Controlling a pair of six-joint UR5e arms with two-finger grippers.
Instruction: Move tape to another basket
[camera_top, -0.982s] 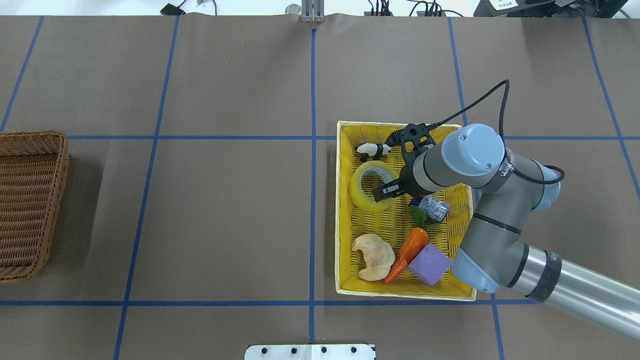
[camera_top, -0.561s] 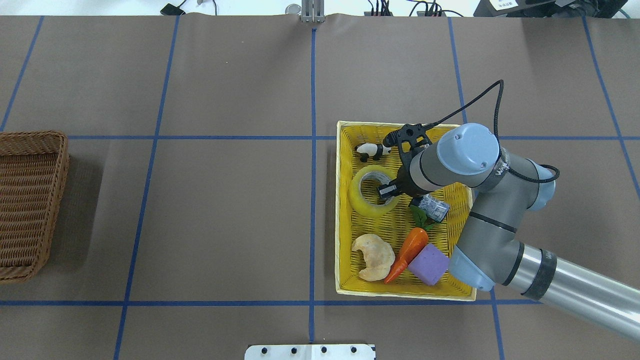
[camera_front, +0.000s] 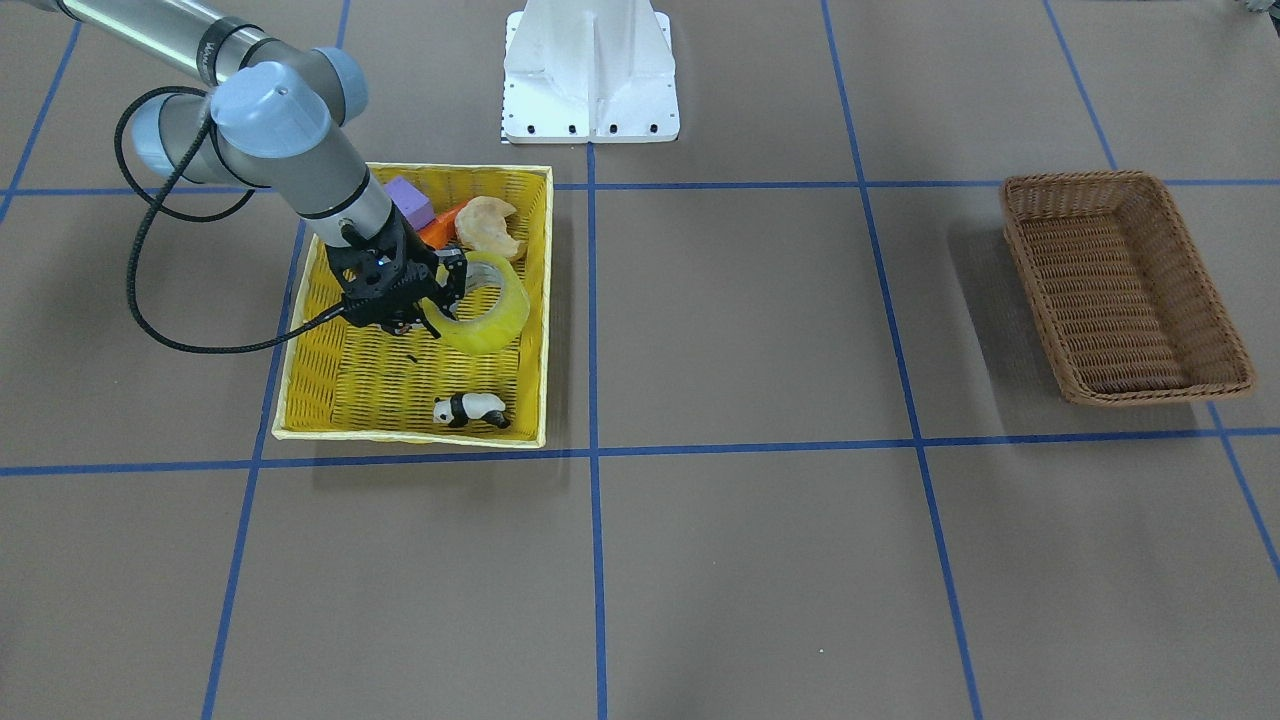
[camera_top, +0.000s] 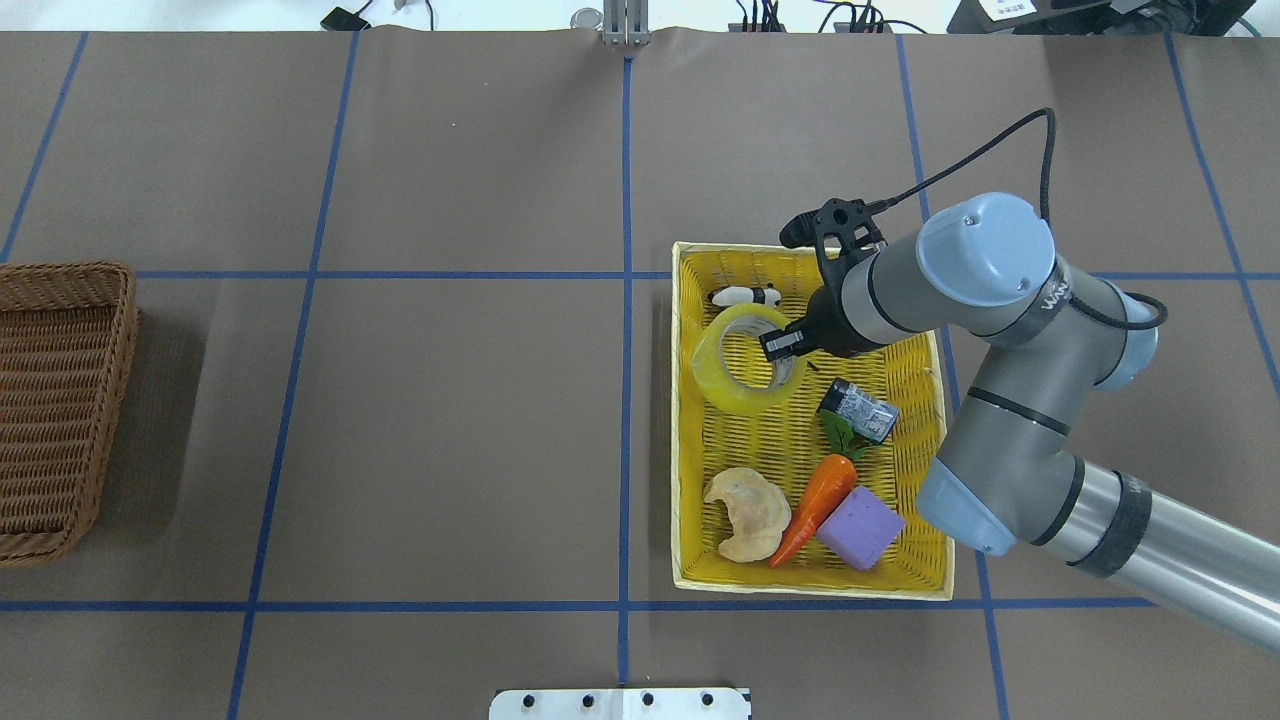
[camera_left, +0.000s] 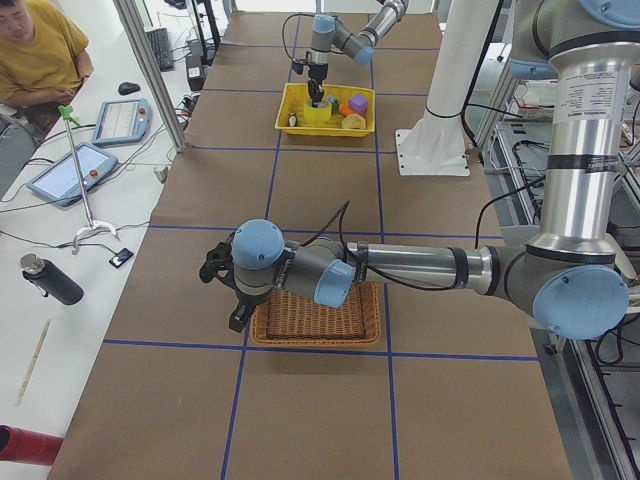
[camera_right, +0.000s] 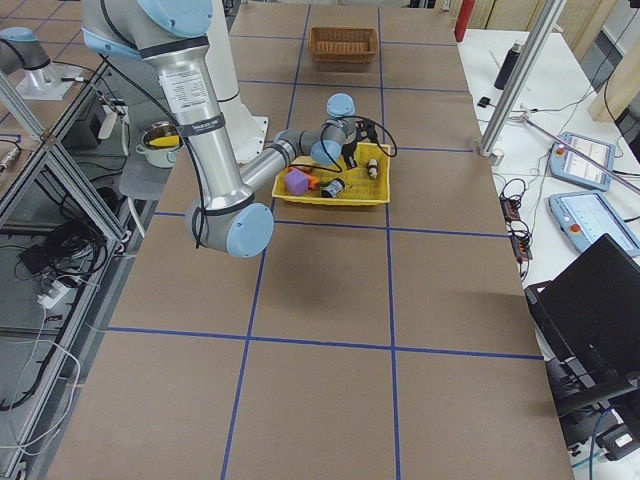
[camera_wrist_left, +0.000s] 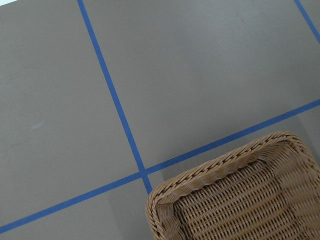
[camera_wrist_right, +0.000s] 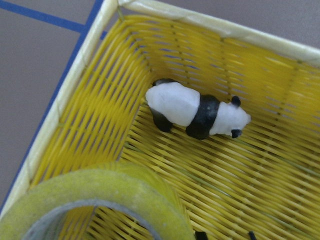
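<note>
The yellow tape roll (camera_top: 712, 375) hangs tilted above the floor of the bright-yellow basket (camera_top: 680, 450). My right gripper (camera_top: 782, 345) is shut on the roll's wall, with one finger inside the core. The front-facing view shows the roll (camera_front: 500, 315) raised in the gripper (camera_front: 440, 295). Its rim fills the bottom of the right wrist view (camera_wrist_right: 100, 200). The dark-brown wicker basket (camera_top: 60, 400) stands far off at the table's left end, with nothing in it. My left gripper (camera_left: 225, 290) hovers by that basket's (camera_left: 315, 320) corner. I cannot tell whether it is open or shut.
In the yellow basket lie a toy panda (camera_top: 745, 296) at the far side, a small can (camera_top: 860, 410), a carrot (camera_top: 820, 495), a purple block (camera_top: 860, 528) and a bread piece (camera_top: 745, 512). Brown table with blue grid lines lies between the baskets.
My right gripper has risen and shifted toward the far side with the tape roll, which now hangs tilted off the basket floor. The can is uncovered.
</note>
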